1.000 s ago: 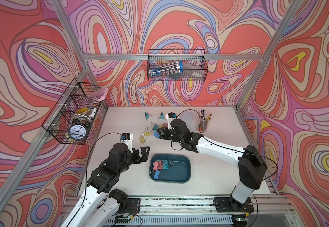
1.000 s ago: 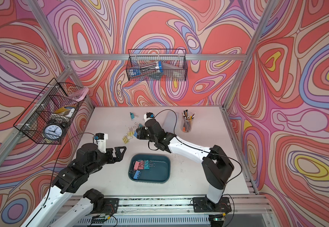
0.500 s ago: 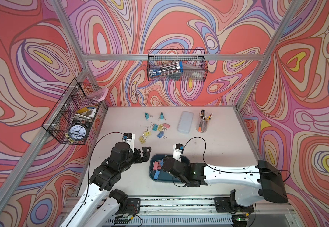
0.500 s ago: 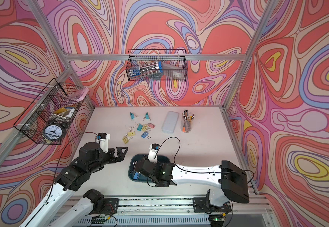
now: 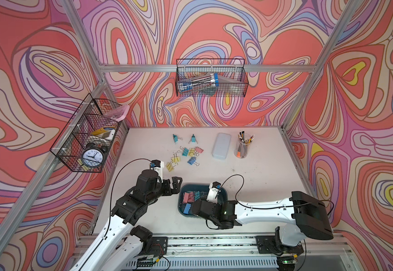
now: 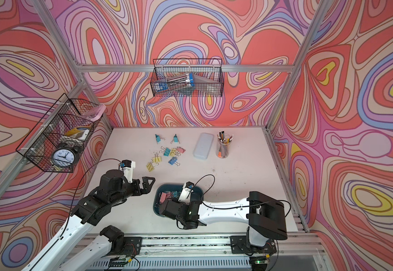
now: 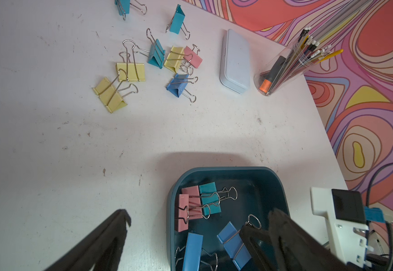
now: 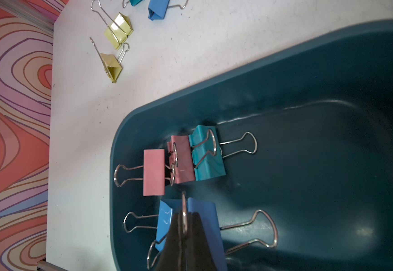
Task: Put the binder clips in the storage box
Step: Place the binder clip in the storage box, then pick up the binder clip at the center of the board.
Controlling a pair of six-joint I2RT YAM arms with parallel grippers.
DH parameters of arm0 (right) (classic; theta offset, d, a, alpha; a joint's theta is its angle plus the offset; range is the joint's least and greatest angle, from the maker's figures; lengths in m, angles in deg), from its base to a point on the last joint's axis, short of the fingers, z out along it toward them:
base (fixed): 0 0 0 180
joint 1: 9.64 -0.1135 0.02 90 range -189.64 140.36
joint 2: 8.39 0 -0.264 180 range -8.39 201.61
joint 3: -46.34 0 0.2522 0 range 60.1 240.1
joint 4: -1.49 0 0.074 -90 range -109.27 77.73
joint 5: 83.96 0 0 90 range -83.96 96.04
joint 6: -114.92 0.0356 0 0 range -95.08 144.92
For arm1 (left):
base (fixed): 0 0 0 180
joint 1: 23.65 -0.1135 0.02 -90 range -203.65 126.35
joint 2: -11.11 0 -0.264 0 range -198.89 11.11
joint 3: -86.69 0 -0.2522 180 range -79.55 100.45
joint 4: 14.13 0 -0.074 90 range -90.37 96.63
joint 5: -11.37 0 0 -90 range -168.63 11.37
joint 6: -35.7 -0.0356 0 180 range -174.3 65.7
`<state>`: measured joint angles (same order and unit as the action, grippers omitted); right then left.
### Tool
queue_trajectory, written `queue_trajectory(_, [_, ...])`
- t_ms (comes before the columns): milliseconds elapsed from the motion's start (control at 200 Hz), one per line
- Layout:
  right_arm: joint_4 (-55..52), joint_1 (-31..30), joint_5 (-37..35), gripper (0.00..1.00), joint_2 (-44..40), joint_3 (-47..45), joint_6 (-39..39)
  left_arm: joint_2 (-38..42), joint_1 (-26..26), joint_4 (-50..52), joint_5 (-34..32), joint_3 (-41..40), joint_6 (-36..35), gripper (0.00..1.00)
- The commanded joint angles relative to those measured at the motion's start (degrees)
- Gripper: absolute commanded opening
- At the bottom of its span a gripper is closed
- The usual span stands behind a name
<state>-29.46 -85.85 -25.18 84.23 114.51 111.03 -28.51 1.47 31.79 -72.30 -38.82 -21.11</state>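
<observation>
The storage box (image 5: 224, 194), a shallow dark teal tray, sits at the table's front middle. Two pink binder clips (image 7: 188, 208), a teal one (image 7: 210, 197) and a blue one (image 7: 192, 250) lie in its left end. Low inside that end, my right gripper (image 8: 183, 219) is shut on the upright wire handle of a second blue clip (image 8: 203, 212). Whether this clip touches the floor I cannot tell. My left gripper (image 5: 175, 185) hangs open and empty just left of the box. Several loose clips (image 5: 188, 151) in yellow, teal, pink and blue lie farther back.
A pale closed case (image 5: 221, 149) and a clear cup of pencils (image 5: 243, 146) stand at the back right. Black wire baskets hang on the back wall (image 5: 210, 81) and the left wall (image 5: 87, 138), the latter holding a clock.
My right arm drew back from the loose clips at the rear to the storage box, bringing a blue clip with it. The left arm has barely moved.
</observation>
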Motion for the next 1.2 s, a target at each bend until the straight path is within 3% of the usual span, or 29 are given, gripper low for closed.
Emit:
queue_trajectory(0, [3.3,0.1,1.4,0.0,1.3,-2.0,1.3,-0.2,-0.3,-1.9,0.7,-0.3,0.4,0.99])
queue_trajectory(145, [7.9,1.3,4.0,0.0,1.9,-3.7,-0.1,-0.5,-0.4,-2.2,0.3,-0.7,0.7,0.99])
queue_trajectory(300, [10.1,1.7,4.9,0.11,2.1,-3.6,-2.6,-2.8,-0.4,-2.4,-2.1,-0.7,3.0,0.99])
queue_trajectory(581, [6.6,1.6,2.2,0.28,-1.6,-3.1,-3.7,-16.9,-1.7,-1.8,-5.2,6.0,6.8,0.98])
queue_trajectory(731, [0.8,1.6,-1.5,0.4,-5.2,-1.9,-5.2,-24.6,-5.6,-3.1,-5.3,9.8,7.2,0.85])
queue_trajectory(886, [-1.7,1.8,-5.9,0.57,-10.2,-2.3,-11.4,-33.5,-9.6,-5.8,-3.8,14.1,5.0,0.62])
queue_trajectory(1047, [-3.5,2.7,-6.8,0.6,-12.9,-1.8,-16.7,-44.0,-9.8,-3.2,-11.9,21.4,0.3,0.45])
queue_trajectory(1197, [-4.8,3.6,-6.6,0.62,-12.5,-1.1,-17.5,-53.1,-9.7,0.0,-17.7,28.3,-2.4,0.43])
